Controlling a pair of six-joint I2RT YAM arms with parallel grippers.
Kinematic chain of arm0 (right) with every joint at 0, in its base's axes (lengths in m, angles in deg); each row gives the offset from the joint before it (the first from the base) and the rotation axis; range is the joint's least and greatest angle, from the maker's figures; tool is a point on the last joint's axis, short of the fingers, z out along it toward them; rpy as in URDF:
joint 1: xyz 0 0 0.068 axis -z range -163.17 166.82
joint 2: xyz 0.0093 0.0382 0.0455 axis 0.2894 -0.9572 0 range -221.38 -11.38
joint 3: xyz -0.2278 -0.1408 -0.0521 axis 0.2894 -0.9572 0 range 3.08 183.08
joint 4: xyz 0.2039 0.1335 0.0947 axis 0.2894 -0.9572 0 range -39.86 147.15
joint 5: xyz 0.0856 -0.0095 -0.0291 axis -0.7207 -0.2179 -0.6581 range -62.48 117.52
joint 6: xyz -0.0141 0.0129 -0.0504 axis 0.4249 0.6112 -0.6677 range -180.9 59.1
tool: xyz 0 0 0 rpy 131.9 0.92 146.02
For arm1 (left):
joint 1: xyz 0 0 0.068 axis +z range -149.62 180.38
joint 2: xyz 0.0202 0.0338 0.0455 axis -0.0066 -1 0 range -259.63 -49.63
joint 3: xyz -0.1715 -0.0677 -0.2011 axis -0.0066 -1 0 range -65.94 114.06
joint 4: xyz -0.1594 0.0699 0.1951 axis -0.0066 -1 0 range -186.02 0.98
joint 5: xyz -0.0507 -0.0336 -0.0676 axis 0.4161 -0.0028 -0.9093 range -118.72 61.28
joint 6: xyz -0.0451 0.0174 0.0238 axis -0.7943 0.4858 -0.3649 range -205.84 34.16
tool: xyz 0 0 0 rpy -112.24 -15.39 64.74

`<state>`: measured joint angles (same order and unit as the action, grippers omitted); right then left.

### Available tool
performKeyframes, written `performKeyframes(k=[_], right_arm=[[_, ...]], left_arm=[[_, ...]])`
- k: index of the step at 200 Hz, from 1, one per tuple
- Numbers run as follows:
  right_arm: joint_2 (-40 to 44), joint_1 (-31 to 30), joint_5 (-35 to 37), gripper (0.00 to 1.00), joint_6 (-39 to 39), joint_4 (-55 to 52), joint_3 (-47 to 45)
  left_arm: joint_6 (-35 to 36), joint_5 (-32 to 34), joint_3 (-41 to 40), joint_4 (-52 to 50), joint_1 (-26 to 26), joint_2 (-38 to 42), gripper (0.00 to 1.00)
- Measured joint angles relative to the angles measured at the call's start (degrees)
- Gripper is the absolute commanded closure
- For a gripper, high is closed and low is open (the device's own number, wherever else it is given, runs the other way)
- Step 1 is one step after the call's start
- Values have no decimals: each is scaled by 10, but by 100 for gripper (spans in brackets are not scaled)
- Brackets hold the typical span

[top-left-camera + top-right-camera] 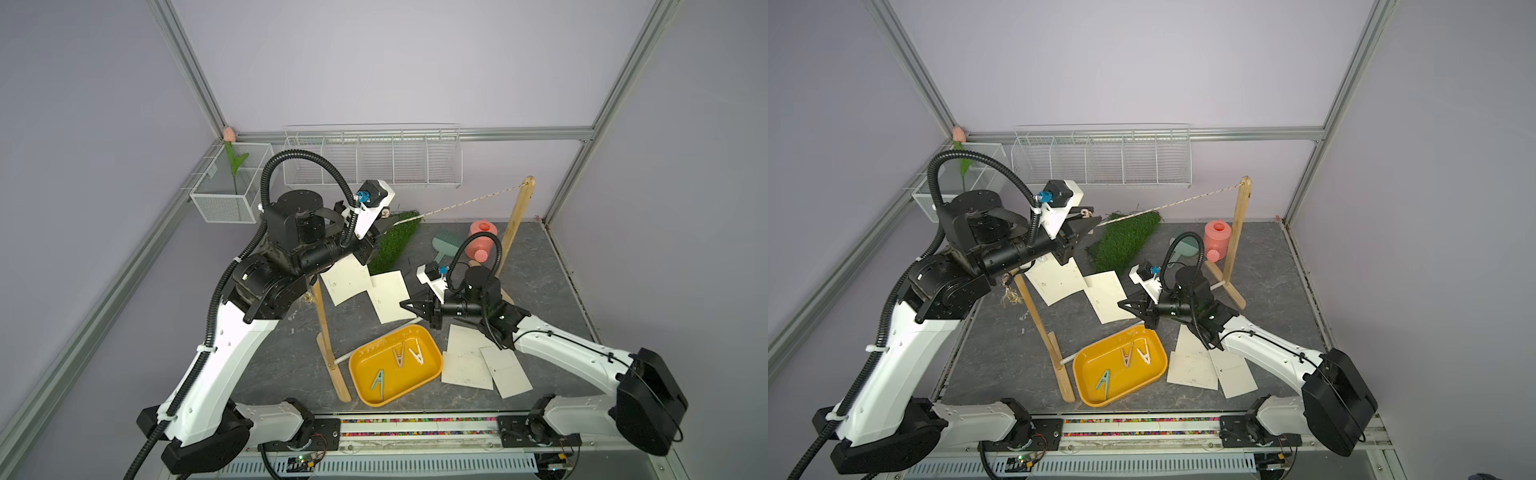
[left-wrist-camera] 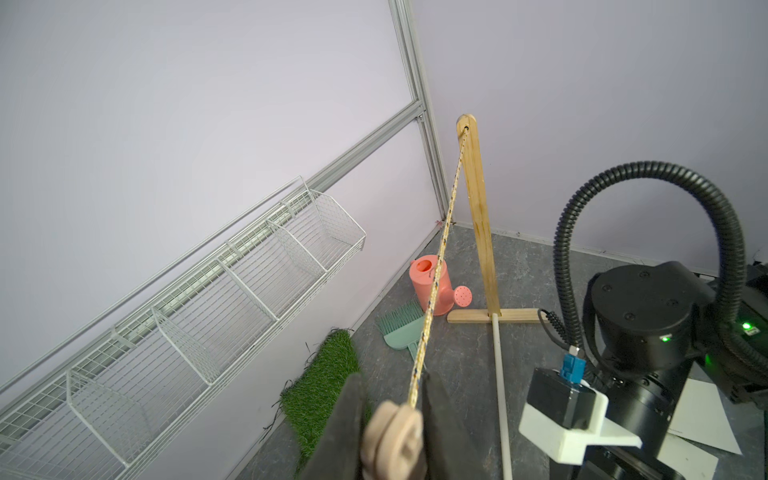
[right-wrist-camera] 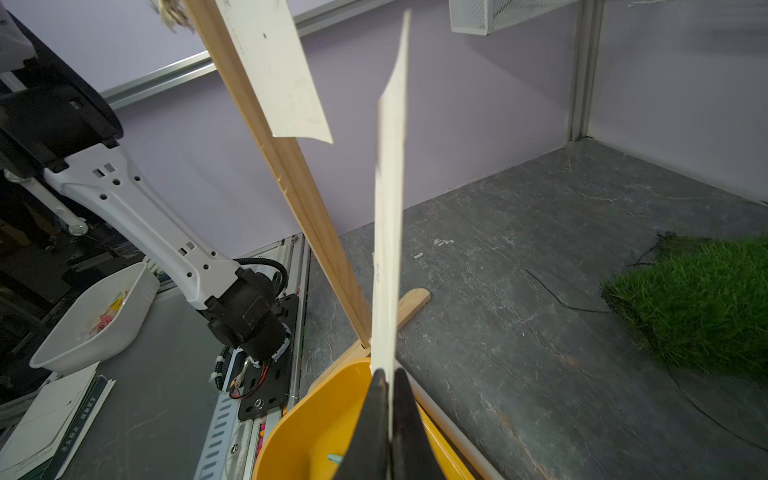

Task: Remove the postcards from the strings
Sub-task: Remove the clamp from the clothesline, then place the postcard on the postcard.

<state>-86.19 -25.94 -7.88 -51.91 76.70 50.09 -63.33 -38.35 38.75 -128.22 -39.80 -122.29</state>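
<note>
Right gripper: jaws pinched tight on the edge of one postcard, directly over the far rim of the yellow tray. The card reaches from the jaws away from the tray. Can't tell whether anything pins its other end.

Left gripper: raised high, well beyond the tray, clamped on a tan clothespin that sits at the rope. The rope runs taut from there to the top of the far wooden post, the post farthest from the tray.

A second postcard hangs above the near post, whose foot lies just beside the tray. Its top edge is hidden under the left arm.

Three more postcards lie flat and overlapping on the table, on the tray's other side from the near post, partly under the right arm.

In the tray: three loose clothespins, one teal, one tan, one white.
</note>
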Motion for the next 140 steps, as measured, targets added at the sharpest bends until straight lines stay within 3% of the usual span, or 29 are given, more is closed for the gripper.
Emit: performKeyframes(k=[84,140], right_arm=[[95,-2,82,93,20,-80,-52],[210,-2,191,93,69,-256,-54]], left_arm=[[-5,31,-65,86,0,56,100],[-24,-73,-49,68,-1,50,100]])
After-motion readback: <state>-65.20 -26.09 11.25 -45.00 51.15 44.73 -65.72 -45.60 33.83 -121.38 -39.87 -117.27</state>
